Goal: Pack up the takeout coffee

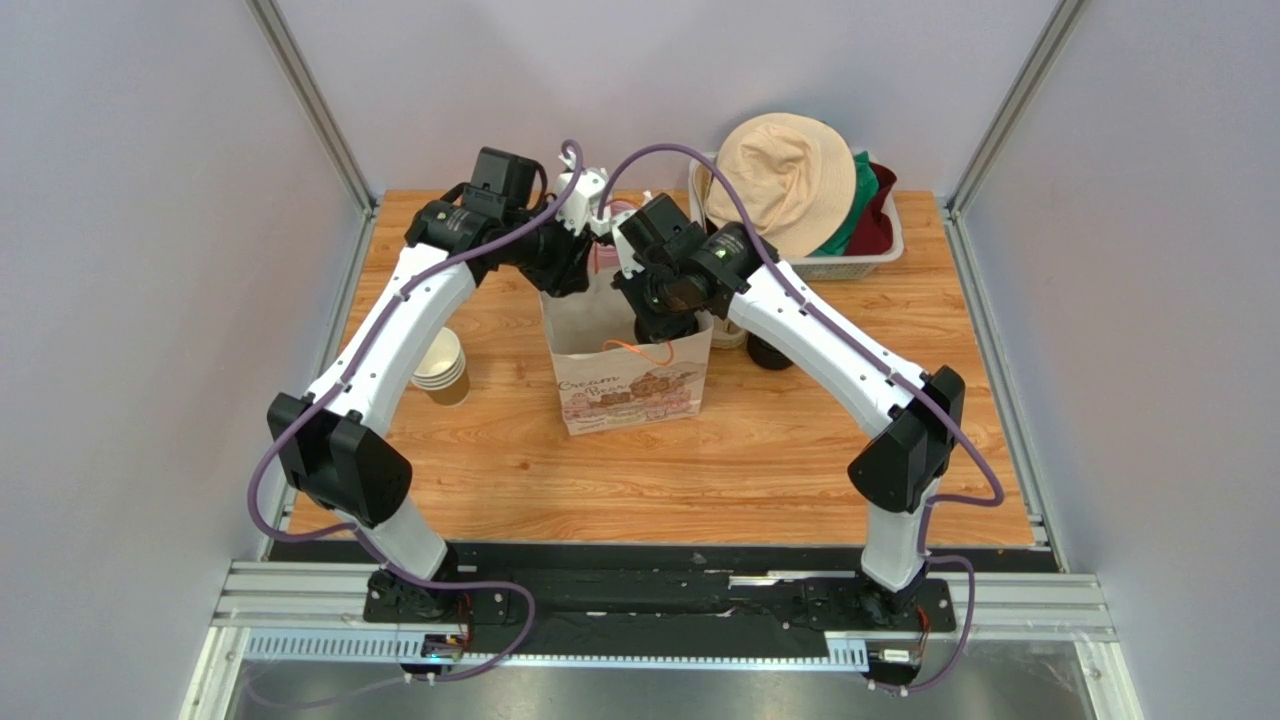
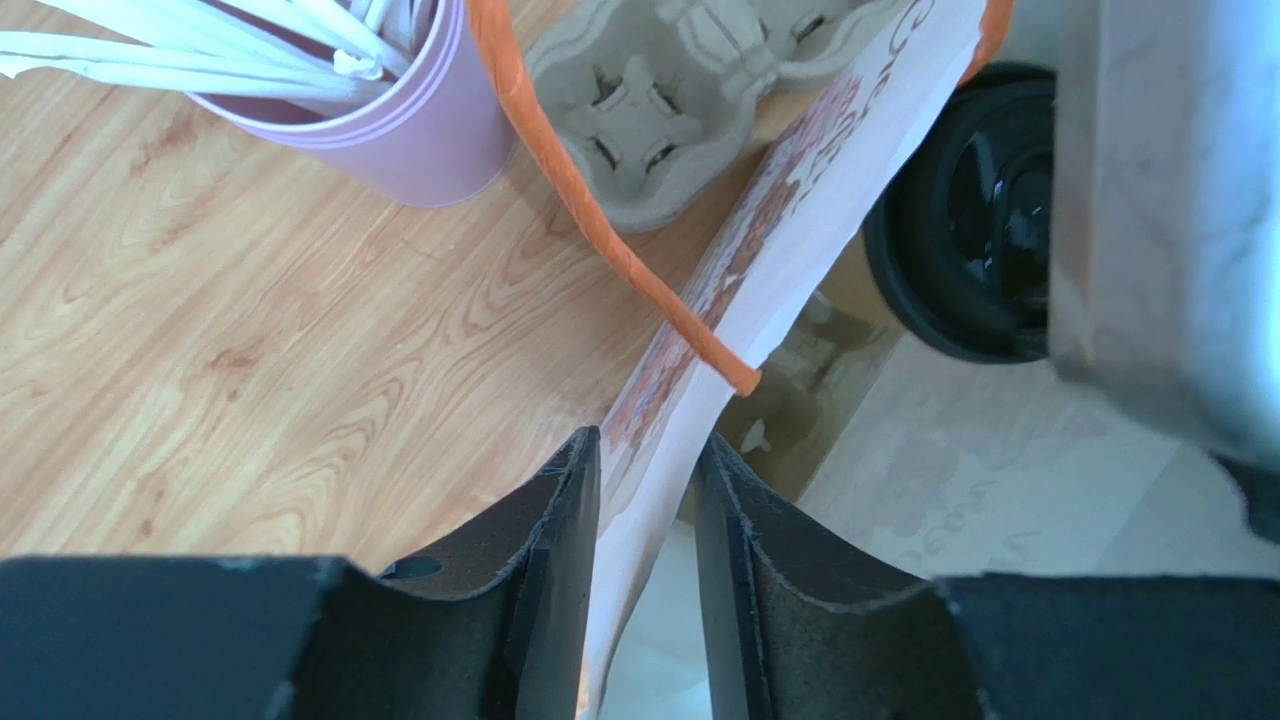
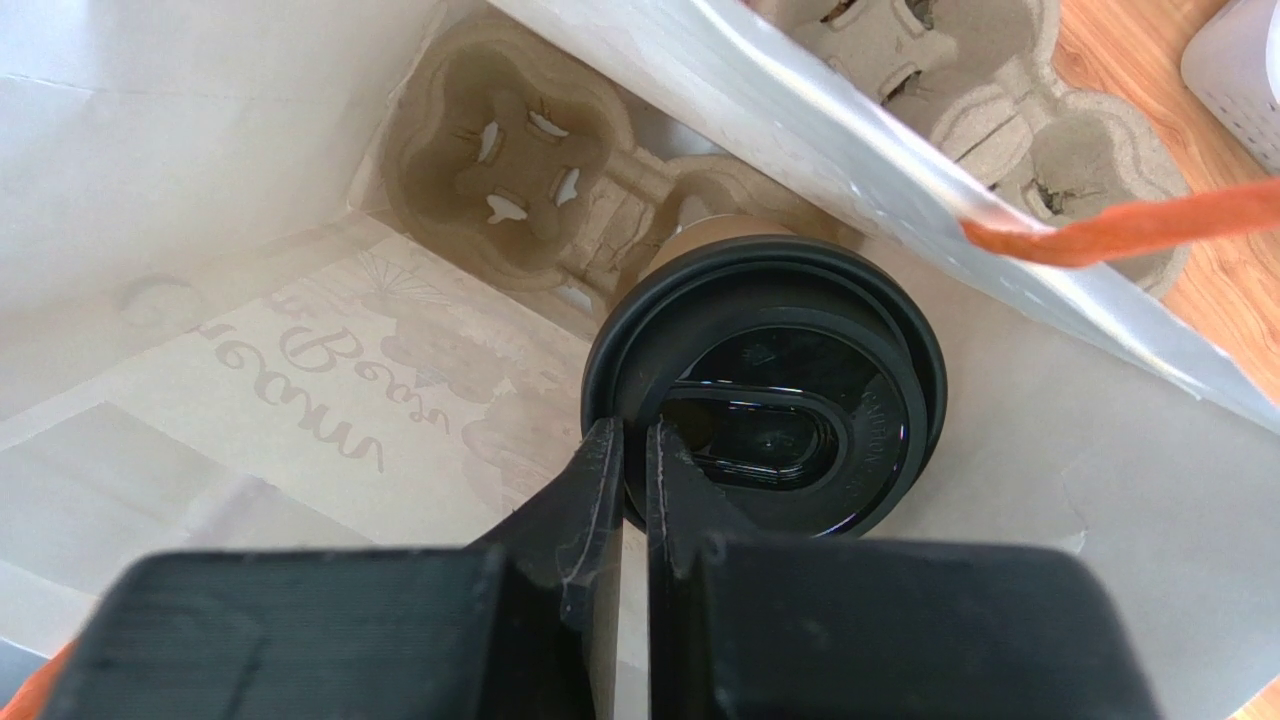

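Our left fingers straddle the paper bag's rim, narrowly apart. Whether they pinch it we cannot tell, but that mouth must be held wide. Our right fingers, nearly closed, nip the lid rim of the takeout coffee inside the bag, so we'd lower it straight into the cup carrier.

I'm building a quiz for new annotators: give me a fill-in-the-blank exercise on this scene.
The right gripper pinches the takeout coffee by the rim of its black ____. The coffee is inside a white paper ____. Its handle is coloured ____.
Missing words: lid, bag, orange.
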Robot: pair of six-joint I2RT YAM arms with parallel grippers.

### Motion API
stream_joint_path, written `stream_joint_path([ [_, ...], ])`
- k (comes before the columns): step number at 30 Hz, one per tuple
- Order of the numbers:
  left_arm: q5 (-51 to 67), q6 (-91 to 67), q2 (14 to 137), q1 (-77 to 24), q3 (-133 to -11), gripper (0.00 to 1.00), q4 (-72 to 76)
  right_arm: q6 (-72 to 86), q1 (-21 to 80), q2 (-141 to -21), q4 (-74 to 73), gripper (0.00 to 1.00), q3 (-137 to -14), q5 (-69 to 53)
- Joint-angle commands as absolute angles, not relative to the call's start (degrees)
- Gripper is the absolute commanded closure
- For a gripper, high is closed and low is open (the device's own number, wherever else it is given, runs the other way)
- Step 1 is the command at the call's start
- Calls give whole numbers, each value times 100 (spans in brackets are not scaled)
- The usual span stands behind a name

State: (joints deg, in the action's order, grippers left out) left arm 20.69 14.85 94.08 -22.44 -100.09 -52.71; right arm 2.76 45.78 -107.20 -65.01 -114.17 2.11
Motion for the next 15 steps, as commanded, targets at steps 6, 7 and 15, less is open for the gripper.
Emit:
stream_joint_path([
  [6, 2320, 818, 9071, -2320, -10055, 49, -4580, 220, 4579, -10696, -6240, 100, -11347, 369],
  [7, 2346, 809, 9036, -2338, -9976, 47, -4562, 228, 4588, -10696, -6240, 100, -11338, 352],
  [15, 2321, 774, 9272, -2566, -9975, 42, -4535, 246, 4588, -10723, -6249, 100, -11329, 325],
])
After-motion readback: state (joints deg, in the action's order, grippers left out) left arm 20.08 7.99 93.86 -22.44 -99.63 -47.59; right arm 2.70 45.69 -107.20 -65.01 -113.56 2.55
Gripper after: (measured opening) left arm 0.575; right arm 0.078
